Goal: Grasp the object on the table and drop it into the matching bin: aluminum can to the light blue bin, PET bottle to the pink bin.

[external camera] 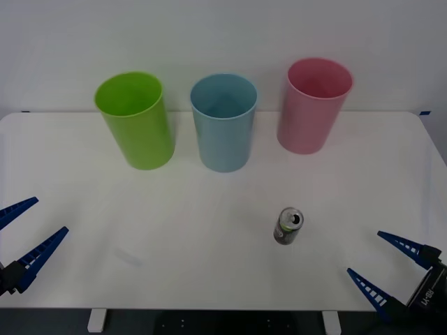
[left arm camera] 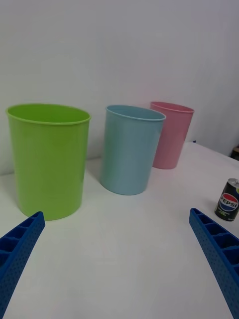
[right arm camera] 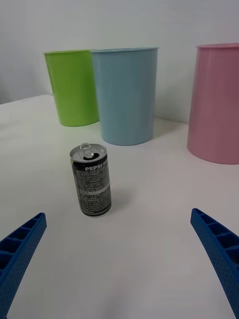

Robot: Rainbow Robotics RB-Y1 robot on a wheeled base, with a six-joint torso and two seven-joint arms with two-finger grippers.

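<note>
Aluminum can (external camera: 288,225) stands upright on the white surface (external camera: 209,244), silver top and pull-tab up, right of centre toward the near edge. Nothing touches it.

Right end effector (external camera: 384,266) sits low at the near right corner, fingers spread wide, released, grasping nothing. Can is just ahead of it and slightly to its left; in the right wrist view the can (right arm camera: 92,179) lies ahead between the two blue fingers (right arm camera: 219,249), apart from both.

Left end effector (external camera: 24,234) is at the near left edge, also spread open and holding nothing, well apart from the can.

Three bins in a row along the far side of the surface: lime green bin (external camera: 136,120) on the left, light blue bin (external camera: 223,122) in the middle, pink bin (external camera: 313,105) on the right. All upright, mouths open, not touching each other. Can sits well in front of them, roughly between the light blue and pink bins.
</note>
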